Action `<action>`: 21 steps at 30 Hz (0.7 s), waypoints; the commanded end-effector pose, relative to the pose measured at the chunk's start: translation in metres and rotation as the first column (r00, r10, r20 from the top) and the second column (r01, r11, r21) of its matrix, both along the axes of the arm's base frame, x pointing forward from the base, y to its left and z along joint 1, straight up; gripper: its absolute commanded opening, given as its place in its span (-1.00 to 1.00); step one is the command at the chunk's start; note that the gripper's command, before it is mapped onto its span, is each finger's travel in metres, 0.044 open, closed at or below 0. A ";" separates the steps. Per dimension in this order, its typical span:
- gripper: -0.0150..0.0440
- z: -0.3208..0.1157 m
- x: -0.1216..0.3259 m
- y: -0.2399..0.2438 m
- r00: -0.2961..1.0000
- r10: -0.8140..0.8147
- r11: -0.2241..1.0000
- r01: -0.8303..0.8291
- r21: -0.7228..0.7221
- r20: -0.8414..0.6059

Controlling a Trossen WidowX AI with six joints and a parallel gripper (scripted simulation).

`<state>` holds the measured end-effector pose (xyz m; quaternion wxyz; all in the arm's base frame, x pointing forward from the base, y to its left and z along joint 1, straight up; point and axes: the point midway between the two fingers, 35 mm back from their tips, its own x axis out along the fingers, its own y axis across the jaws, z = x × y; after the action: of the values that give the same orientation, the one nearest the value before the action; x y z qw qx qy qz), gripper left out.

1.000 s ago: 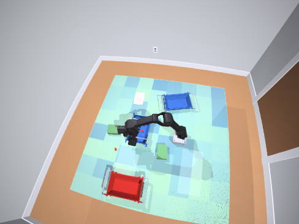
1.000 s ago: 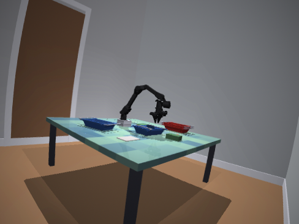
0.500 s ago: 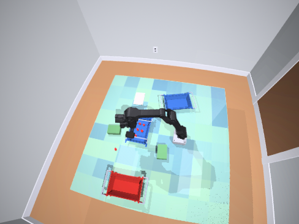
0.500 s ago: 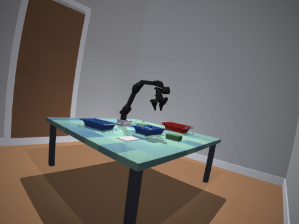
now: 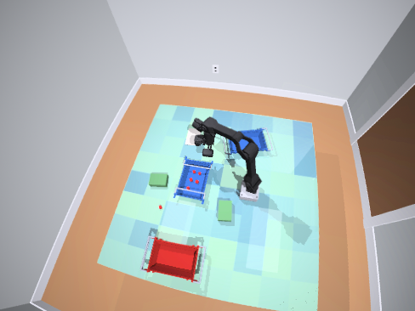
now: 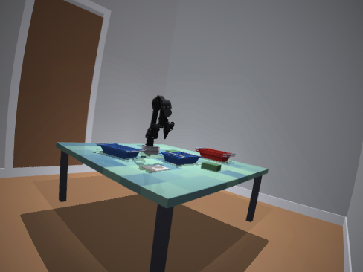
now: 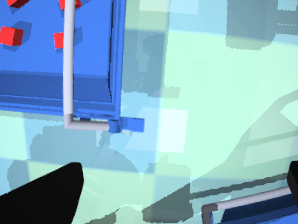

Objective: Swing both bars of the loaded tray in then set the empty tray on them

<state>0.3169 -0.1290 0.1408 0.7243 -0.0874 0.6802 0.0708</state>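
Observation:
The loaded blue tray (image 5: pixel 202 183) (image 6: pixel 180 159) (image 7: pixel 118 50) holds several small red blocks (image 5: pixel 191 172) (image 7: pixel 11 36). One bar (image 5: pixel 197 166) (image 7: pixel 69 50) lies across its top near the far end in the top view. The other bar (image 5: pixel 191 191) lies across near the opposite end. The empty blue tray (image 5: pixel 255 140) (image 6: pixel 120 151) (image 7: pixel 257 214) stands upright to the right, its bars out over its ends; in the wrist view only a corner shows. My gripper (image 5: pixel 203 146) (image 6: pixel 168 134) (image 7: pixel 188 173) is open and empty, raised above the table beyond the loaded tray's far end.
A red tray (image 5: pixel 174 257) (image 6: pixel 214 154) stands at the near side of the top view. Green blocks (image 5: pixel 158 179) (image 5: pixel 224 210) lie on both sides of the loaded tray. A loose red block (image 5: pixel 160 206) and a flat white pad (image 5: pixel 190 138) (image 6: pixel 155 169) lie on the table.

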 end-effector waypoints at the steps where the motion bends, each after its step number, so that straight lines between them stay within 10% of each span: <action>1: 1.00 -0.014 -0.039 -0.046 0.999 0.039 0.999 -0.039 -0.007 -0.015; 15: 1.00 -0.067 -0.227 -0.130 0.981 0.181 0.983 -0.182 -0.008 -0.063; 21: 1.00 -0.070 -0.236 -0.130 0.980 0.188 0.982 -0.189 -0.007 -0.064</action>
<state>0.0848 -0.2594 0.0719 0.6933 -0.1455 0.6931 0.1334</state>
